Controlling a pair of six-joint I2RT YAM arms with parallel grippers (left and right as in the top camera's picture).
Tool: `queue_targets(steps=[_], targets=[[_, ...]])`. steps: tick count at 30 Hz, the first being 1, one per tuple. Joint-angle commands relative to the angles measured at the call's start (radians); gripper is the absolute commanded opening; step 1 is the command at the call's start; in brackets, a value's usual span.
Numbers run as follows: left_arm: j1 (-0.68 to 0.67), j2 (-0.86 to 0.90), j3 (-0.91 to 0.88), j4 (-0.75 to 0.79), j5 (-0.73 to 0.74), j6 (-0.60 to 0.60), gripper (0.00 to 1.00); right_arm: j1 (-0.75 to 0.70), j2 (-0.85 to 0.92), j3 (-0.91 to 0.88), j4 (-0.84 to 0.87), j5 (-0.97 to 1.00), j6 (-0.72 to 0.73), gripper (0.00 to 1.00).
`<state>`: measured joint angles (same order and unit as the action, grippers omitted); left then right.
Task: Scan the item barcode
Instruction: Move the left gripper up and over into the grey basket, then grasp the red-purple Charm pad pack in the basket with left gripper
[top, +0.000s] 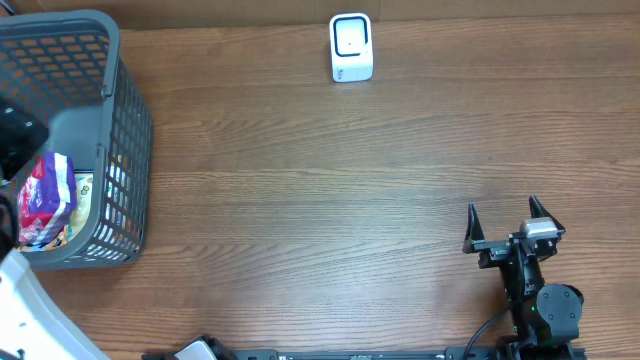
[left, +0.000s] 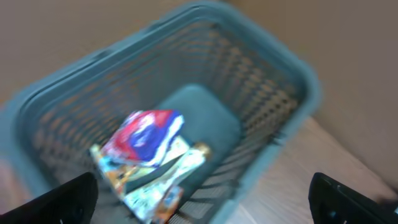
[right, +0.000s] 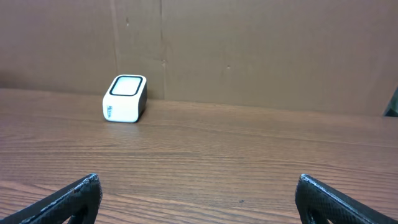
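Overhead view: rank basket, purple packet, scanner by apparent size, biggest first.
1. basket, by far the largest.
2. purple packet, partly hidden at its left side.
3. scanner, clearly smaller than the packet's visible part.

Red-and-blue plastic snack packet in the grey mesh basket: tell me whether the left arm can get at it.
Probably yes. The left gripper hangs open above the grey mesh basket, and the red-and-blue snack packet lies on top of the other packets, uncovered.
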<state>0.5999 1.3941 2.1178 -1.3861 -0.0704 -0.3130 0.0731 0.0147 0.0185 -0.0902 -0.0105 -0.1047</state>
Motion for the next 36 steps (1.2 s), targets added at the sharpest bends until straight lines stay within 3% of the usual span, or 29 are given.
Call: queue_targets(steps=[1, 12, 21, 36], targets=[[0.056, 0.075, -0.002, -0.018, -0.038, -0.062, 1.00, 0.005, -0.012, -0.010, 0.006, 0.006, -0.001, 1.00], [0.068, 0.347, -0.003, -0.035, -0.124, -0.083, 1.00, 0.005, -0.012, -0.010, 0.006, 0.006, -0.001, 1.00], [0.067, 0.545, -0.003, -0.117, -0.121, 0.011, 1.00, 0.005, -0.012, -0.010, 0.006, 0.006, -0.001, 1.00], [0.062, 0.745, -0.003, -0.083, -0.173, 0.024, 1.00, 0.005, -0.012, -0.010, 0.006, 0.006, -0.001, 1.00]])
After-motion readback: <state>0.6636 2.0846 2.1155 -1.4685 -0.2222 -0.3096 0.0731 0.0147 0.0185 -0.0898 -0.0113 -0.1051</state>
